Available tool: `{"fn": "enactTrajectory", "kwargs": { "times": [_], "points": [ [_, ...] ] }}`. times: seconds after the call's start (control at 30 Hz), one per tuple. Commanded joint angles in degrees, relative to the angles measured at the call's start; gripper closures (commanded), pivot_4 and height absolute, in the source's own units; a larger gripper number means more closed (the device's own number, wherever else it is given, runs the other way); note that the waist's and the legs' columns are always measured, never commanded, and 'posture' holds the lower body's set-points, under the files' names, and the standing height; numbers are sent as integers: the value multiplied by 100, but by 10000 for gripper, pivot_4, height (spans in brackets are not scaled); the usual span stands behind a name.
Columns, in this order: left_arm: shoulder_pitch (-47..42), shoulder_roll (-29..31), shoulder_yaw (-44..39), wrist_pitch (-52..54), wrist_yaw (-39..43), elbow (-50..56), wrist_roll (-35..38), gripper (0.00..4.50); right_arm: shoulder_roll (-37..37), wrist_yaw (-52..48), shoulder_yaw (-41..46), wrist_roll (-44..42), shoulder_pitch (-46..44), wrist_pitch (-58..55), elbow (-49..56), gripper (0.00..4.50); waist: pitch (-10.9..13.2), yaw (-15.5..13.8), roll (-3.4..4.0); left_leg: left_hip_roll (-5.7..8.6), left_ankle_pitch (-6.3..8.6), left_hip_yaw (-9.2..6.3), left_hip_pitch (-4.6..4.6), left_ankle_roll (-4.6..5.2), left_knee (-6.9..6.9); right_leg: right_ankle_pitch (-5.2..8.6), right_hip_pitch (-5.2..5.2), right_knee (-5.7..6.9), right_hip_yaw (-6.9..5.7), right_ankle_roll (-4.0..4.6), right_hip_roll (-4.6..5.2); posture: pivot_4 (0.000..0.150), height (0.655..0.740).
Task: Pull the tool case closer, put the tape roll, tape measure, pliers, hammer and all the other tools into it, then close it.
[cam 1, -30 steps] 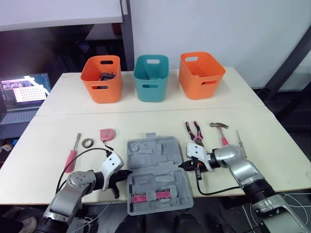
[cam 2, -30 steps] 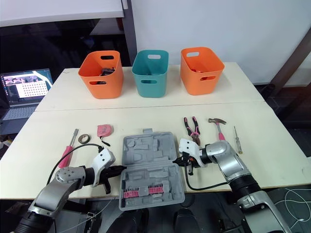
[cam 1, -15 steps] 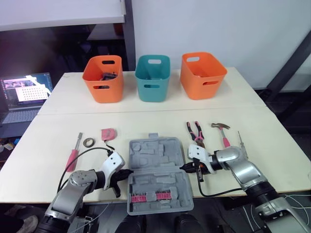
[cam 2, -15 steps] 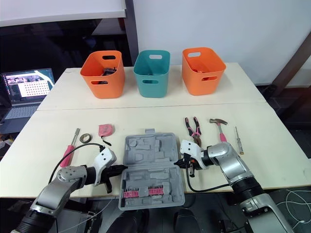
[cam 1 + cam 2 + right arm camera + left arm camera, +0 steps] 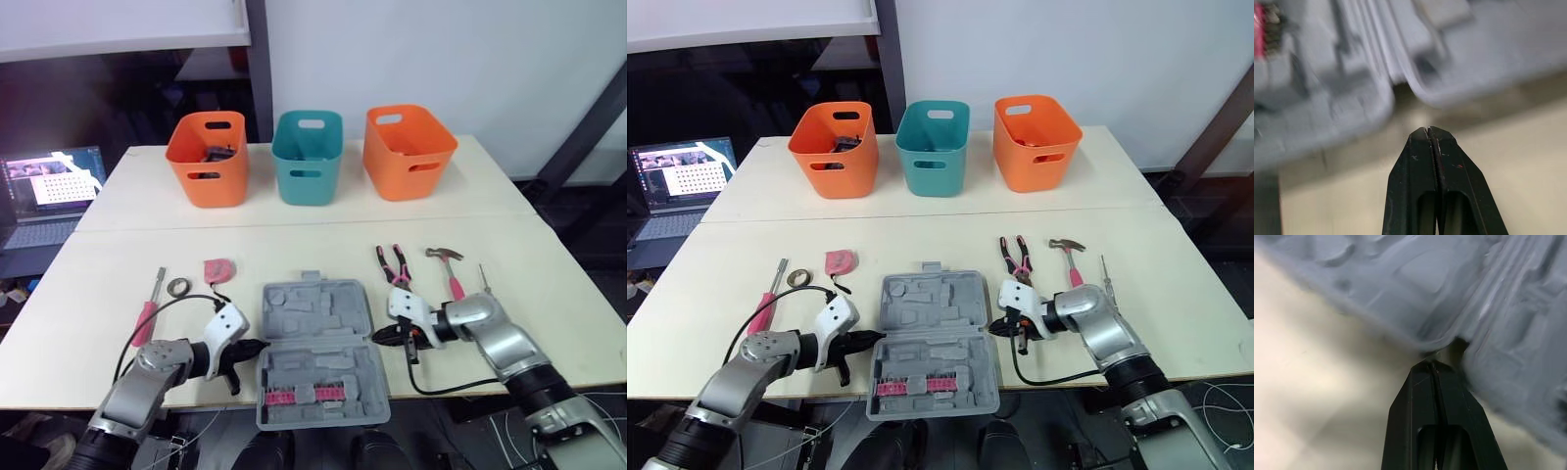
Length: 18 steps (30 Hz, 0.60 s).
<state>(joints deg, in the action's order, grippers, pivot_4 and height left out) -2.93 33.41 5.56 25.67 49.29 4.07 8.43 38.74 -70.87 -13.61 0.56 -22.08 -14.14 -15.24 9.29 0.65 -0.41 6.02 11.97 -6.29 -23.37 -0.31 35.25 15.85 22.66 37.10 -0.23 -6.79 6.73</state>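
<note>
The grey tool case (image 5: 318,352) lies open near the table's front edge, with pink bits in its front half. My left gripper (image 5: 260,346) is shut, its tip in the hinge notch (image 5: 1449,345) on the case's left side. My right gripper (image 5: 377,336) is shut, a small gap off the case's right edge (image 5: 1386,105). Left of the case lie a pink-handled screwdriver (image 5: 147,311), the tape roll (image 5: 177,287) and the pink tape measure (image 5: 217,269). To its right are the pliers (image 5: 394,266), the hammer (image 5: 448,266) and a thin screwdriver (image 5: 483,278).
Three bins stand in a row at the back: orange (image 5: 206,157), teal (image 5: 307,155), orange (image 5: 409,151). A laptop (image 5: 49,191) sits off the table's left side. Black cables loop beside both wrists.
My right gripper has backed a little to the right, off the case's edge. The left gripper stays at the hinge notch and the case has hardly shifted.
</note>
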Motion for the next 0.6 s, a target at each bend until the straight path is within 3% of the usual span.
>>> {"fn": "enactTrajectory", "kwargs": {
  "times": [0.03,0.17,0.23,0.33,0.5,0.57,0.6],
  "points": [
    [108,224,-673,-23,-141,-75,239,45000,292,3,410,-277,139,37,116,44491,1,6,-2,-1,0,0,0,0,-1,0,1,0,0,1,-1,1500,7329],
    [299,335,-1258,-220,-51,-24,607,45000,510,-28,916,-798,543,-161,634,44491,2,-6,-1,-2,1,0,-8,1,-5,3,8,-3,0,4,2,1500,7329],
    [518,414,-1656,-419,58,5,810,39667,639,-38,1350,-1232,947,-519,1093,45000,3,-14,-1,-2,1,0,-10,2,-4,3,9,-4,0,3,4,1500,7329],
    [792,525,-2186,-861,192,-162,1015,26771,784,70,2053,-1801,1563,-961,1667,36149,3,-27,-2,-2,3,-1,-12,2,-4,3,7,-9,0,5,5,1500,7329],
    [1044,719,-2970,-1689,450,-972,1216,290,822,432,3012,-2145,2527,-976,2044,11139,4,-99,-4,-7,11,2,-12,-9,-3,17,4,-16,0,27,7,1500,7329],
    [1117,781,-3248,-1910,526,-1224,1318,0,805,590,3396,-2172,2803,-807,1923,954,4,-122,-4,-7,14,4,-12,-9,-4,23,3,-22,0,38,8,1500,7329],
    [1133,792,-3331,-1968,550,-1297,1360,0,811,648,3501,-2166,2884,-725,1868,954,4,-131,-4,-7,15,6,-13,-9,-4,25,3,-26,1,42,9,1500,7329]
  ]
}}
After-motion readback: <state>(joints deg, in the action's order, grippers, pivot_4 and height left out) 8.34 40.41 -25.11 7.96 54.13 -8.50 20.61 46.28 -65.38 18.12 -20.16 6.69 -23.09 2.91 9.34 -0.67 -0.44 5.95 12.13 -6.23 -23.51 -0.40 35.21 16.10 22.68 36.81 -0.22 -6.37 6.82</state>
